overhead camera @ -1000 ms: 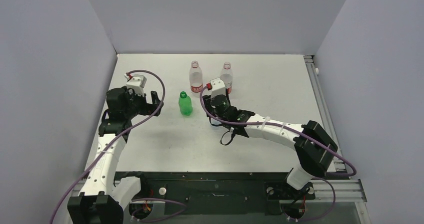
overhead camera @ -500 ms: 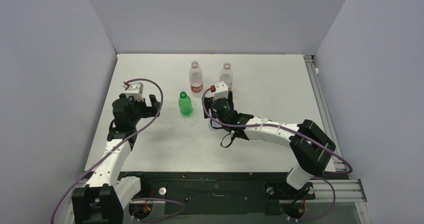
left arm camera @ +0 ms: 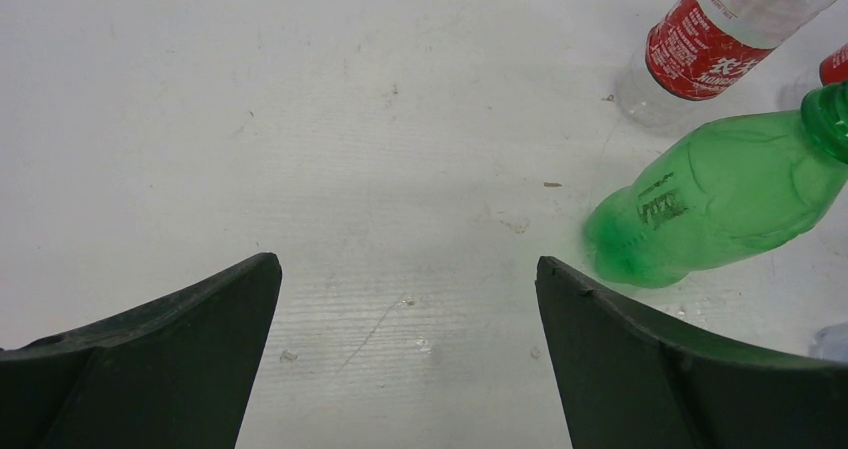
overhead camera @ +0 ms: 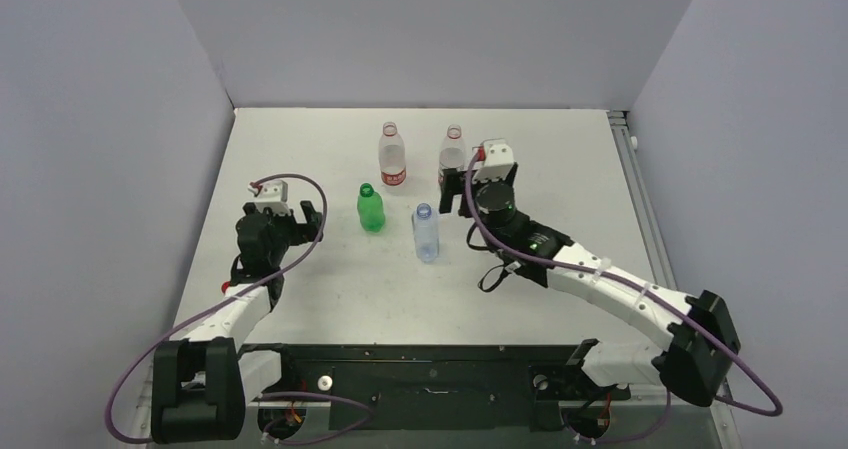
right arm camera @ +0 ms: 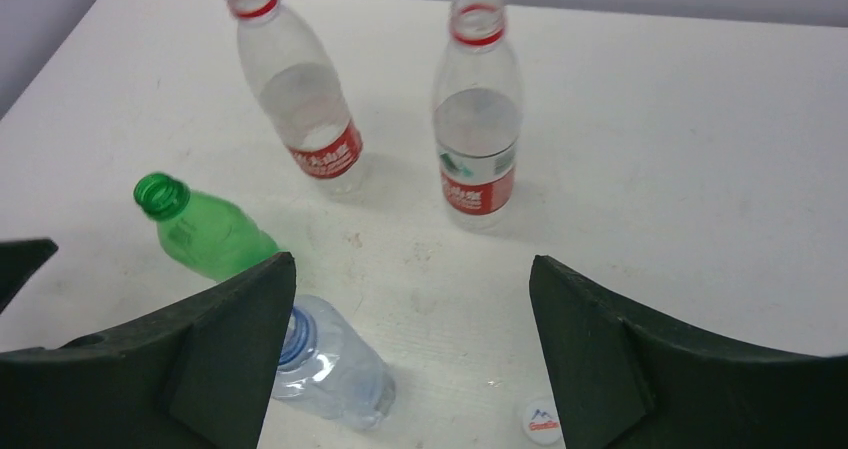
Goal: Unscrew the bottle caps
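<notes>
Top view: 4 bottles are being shown upright mid-table, the left red-label bottle (overhead camera: 392, 159) and right red-label bottle (overhead camera: 452, 149) behind, the green bottle (overhead camera: 371, 209) and pale-blue bottle (overhead camera: 426, 234) nearer. The left arm is being held low and folded, with the left gripper (overhead camera: 308, 212) aimed left of the green bottle and apart from it. The right arm is being stretched in from the right, with the right gripper (overhead camera: 456, 194) high in front of the right red-label bottle and clear of it. Left wrist view: the jaws are being held wide apart and empty over bare table (left arm camera: 300, 89). Right wrist view: the jaws are likewise being held wide apart, gripping nothing. 3 mouths are being shown open and uncapped; the pale-blue neck is being partly hidden by a finger but looks uncapped too. 1 whitish cap (right arm camera: 541, 419) is lying loose on the table near the pale-blue bottle; a red one is being shown by the left arm in the top view; the other 2 caps are not being seen. Judgement: unscrewing looks finished, and drawing the right arm back is probably the step in hand. It is best done by lifting before swinging, since light bottles tip easily.
</notes>
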Robot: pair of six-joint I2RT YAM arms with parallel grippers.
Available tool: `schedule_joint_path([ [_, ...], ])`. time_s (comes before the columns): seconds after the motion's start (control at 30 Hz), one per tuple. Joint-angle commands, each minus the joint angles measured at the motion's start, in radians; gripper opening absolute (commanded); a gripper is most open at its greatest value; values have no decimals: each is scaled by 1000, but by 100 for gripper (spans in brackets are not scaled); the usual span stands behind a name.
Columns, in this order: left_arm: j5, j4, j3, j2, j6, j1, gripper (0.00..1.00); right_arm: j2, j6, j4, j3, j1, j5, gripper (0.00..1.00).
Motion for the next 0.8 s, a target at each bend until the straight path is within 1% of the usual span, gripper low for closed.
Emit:
schedule_joint_path([
  [0.0,-22,219,-43,38,-5,7,97,-161,1,-51,-52,-96,59,82],
  [0.03,-23,240,-58,46,1,7,97,-181,12,-52,-63,-148,73,82],
  [0.07,-25,282,-64,65,2,7,97,-219,17,-50,-85,-175,94,82],
  [0.13,-25,339,-80,104,-1,7,97,-268,34,-18,-132,-252,223,82],
  [0.17,-21,359,-88,117,-3,7,97,-283,31,6,-156,-301,257,83],
  [0.2,-19,403,-91,146,-5,7,97,-307,19,69,-212,-349,332,84],
  [0.23,-18,426,-99,160,-2,7,97,-314,-19,113,-242,-370,384,84],
  [0.27,-17,471,-104,185,15,7,97,-314,-46,176,-288,-412,478,86],
  [0.3,-20,494,-112,196,20,7,97,-307,-47,183,-298,-445,501,87],
  [0.33,-37,507,-109,208,22,7,97,-277,-19,137,-292,-516,520,87],
  [0.37,-48,508,-108,213,23,8,97,-242,3,87,-283,-548,529,87],
  [0.4,-62,545,-112,227,32,8,97,-230,28,81,-288,-603,534,87],
  [0.43,-66,574,-133,238,32,8,97,-225,27,120,-328,-623,531,87],
  [0.47,-75,645,-160,264,31,8,97,-228,20,153,-356,-658,509,87],
  [0.5,-79,683,-175,277,29,8,97,-237,17,226,-414,-673,485,87],
  [0.53,-81,761,-200,308,30,8,97,-239,16,257,-439,-701,437,87],
  [0.63,-88,895,-222,382,26,8,97,-187,-11,385,-496,-729,344,87],
  [0.67,-92,880,-207,393,24,8,97,-169,-39,410,-502,-731,330,87],
  [0.7,-94,800,-192,378,23,8,97,-138,-51,466,-518,-734,308,87],
  [0.77,-105,738,-151,384,18,7,97,-102,-71,560,-551,-742,281,87],
])
